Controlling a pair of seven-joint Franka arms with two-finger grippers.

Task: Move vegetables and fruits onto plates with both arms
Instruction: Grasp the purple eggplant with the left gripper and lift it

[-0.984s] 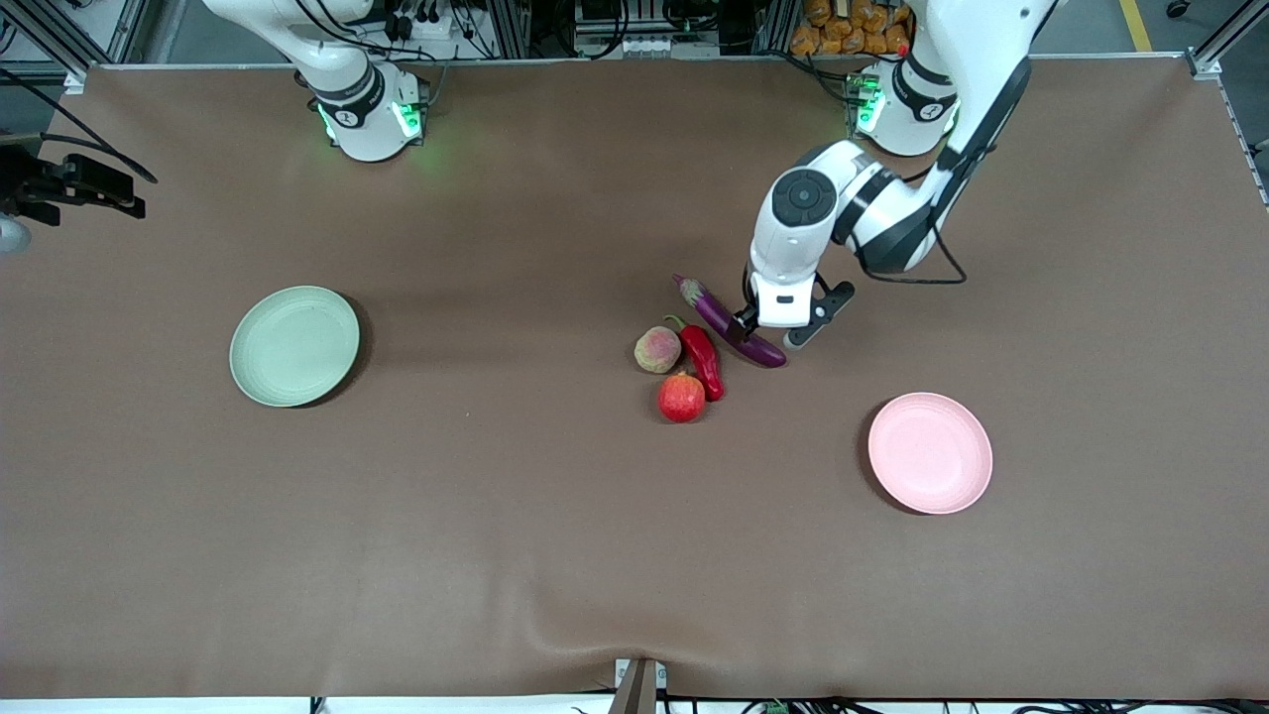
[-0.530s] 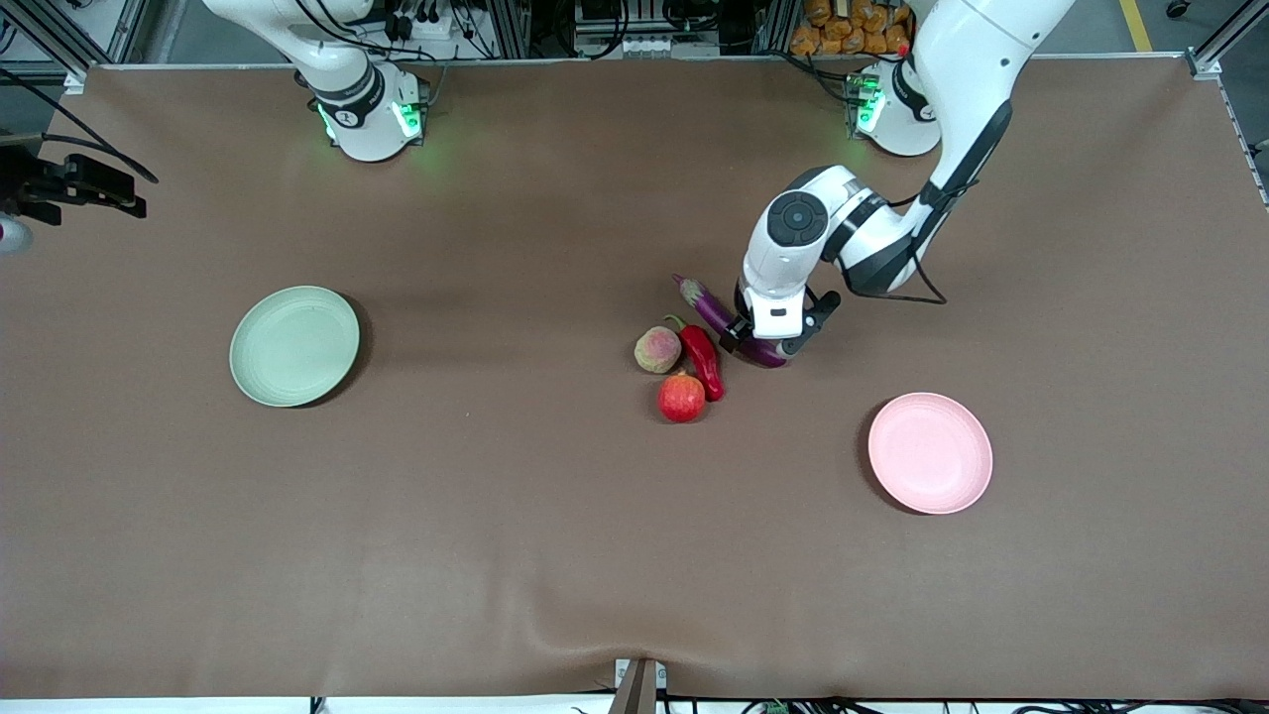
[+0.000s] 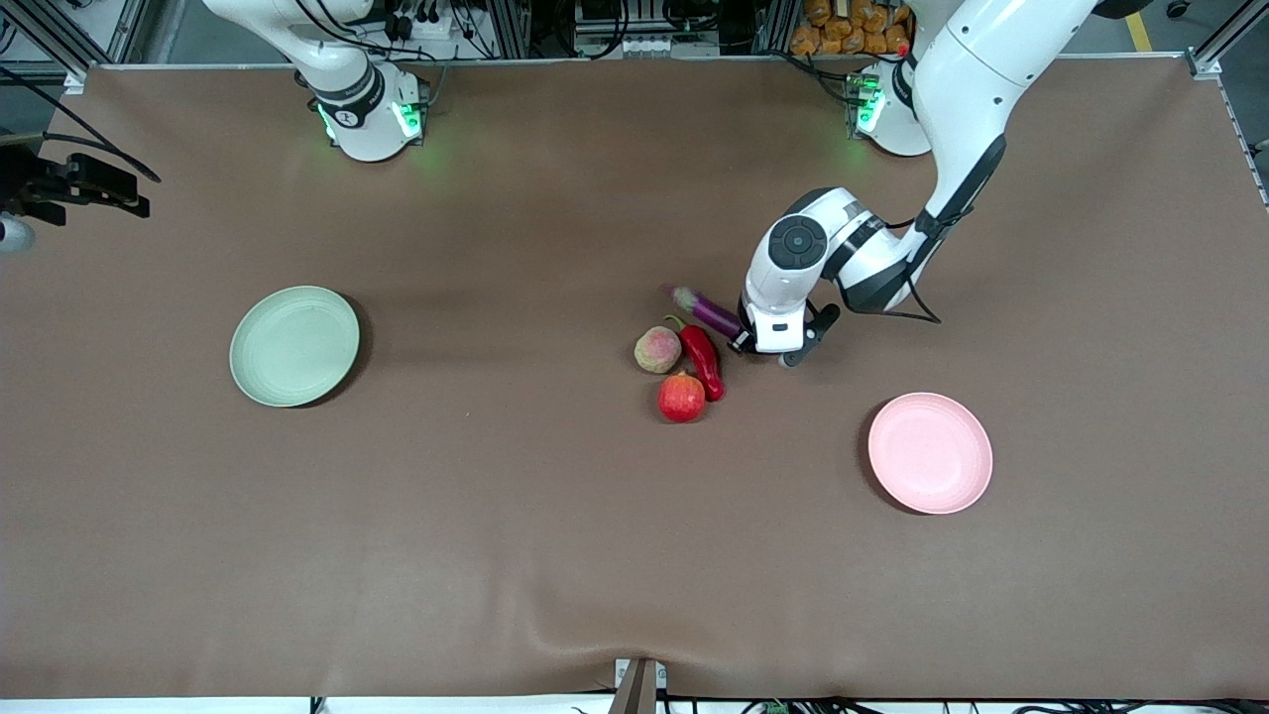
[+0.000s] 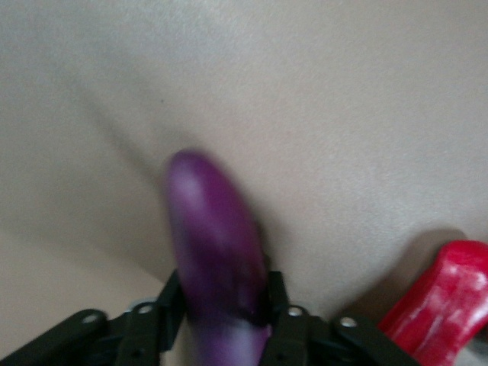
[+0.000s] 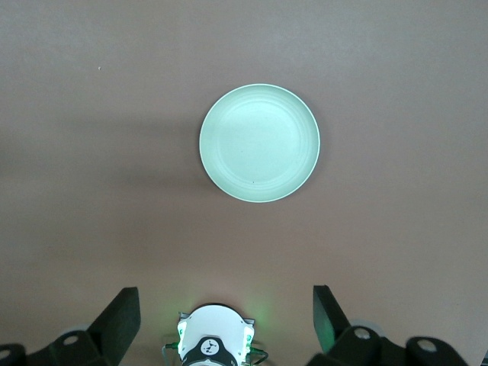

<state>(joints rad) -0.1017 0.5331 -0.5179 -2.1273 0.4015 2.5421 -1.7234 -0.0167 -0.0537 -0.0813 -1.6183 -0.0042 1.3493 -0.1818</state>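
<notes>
two white jointed arms work a brown table. left gripper (image 3: 761,347) is clamped on the long glossy purple eggplant (image 3: 709,310), its cap pointing to ten o'clock; the curved red chili pepper (image 3: 702,359), dull pink-green peach (image 3: 657,349) and round red pomegranate (image 3: 682,397) sit together beside it. pale pink plate (image 3: 930,452) lies at four o'clock from the eggplant. right gripper (image 5: 225,316) waits with fingers apart, high over the pale green plate (image 5: 260,142).
</notes>
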